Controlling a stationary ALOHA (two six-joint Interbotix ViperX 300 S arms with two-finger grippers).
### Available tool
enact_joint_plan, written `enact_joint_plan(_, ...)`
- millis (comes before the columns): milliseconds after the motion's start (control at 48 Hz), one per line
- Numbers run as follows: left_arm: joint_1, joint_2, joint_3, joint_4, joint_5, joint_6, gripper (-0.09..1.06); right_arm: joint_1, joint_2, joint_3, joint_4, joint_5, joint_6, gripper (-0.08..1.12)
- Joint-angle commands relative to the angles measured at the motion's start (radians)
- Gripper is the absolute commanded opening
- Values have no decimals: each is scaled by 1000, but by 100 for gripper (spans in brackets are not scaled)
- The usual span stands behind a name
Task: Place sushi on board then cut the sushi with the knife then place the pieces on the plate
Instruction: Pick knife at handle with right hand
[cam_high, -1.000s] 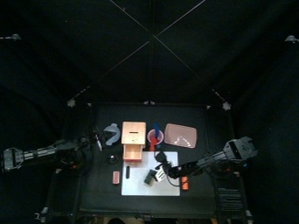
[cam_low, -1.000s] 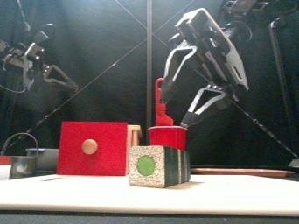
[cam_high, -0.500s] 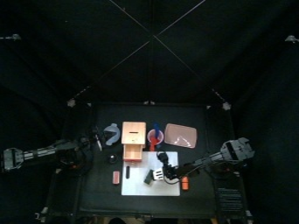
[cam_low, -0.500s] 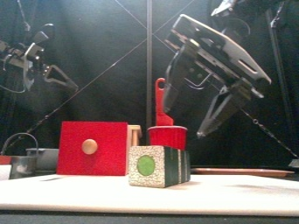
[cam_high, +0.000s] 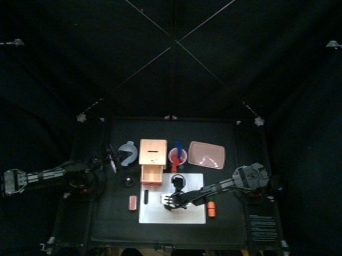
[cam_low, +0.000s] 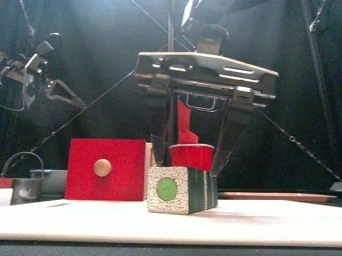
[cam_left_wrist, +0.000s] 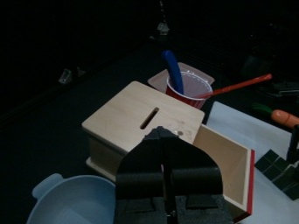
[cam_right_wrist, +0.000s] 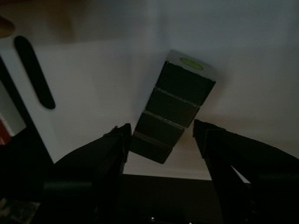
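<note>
The dark green sushi roll lies whole on the white cutting board. In the front view its green-centred end faces the camera. My right gripper hangs open just above the roll, one finger to each side. The right wrist view shows the roll between the open jaws, untouched. The red cup behind holds a red knife and a blue knife. The pink tray lies at the back right. My left gripper is shut on nothing in the air left of the wooden box.
The box's red drawer front stands left of the roll. The blue-grey bowl sits left of the box. An orange toy lies at the board's right edge and a small red toy left of the board.
My right gripper has swung in from the right, turned square-on and come over the sushi roll. The left arm has stayed put.
</note>
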Motion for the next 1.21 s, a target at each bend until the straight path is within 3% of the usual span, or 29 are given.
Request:
enact_joint_plan(21, -2, 3, -5, 23, -29, -3, 10, -8, 5, -44, -6, 18, 12, 91)
enact_joint_plan(229, -5, 3, 0, 21, -35, -5, 10, -11, 15, -43, -11, 80, -12, 88)
enact_joint_plan(396, -21, 2, -2, 21, -35, -5, 10, -20, 9, -15, -14, 81, -71, 67)
enact_joint_plan(500, -23, 3, -3, 20, -35, -3, 10, -25, -11, -3, -18, 80, -118, 61)
enact_joint_plan(854, -18, 3, -12, 20, -37, -6, 10, -35, -41, -12, 17, 98, -344, 63)
enact_joint_plan(1208, -15, 3, -21, 21, -38, -5, 10, -38, -38, -12, 15, 98, -345, 91)
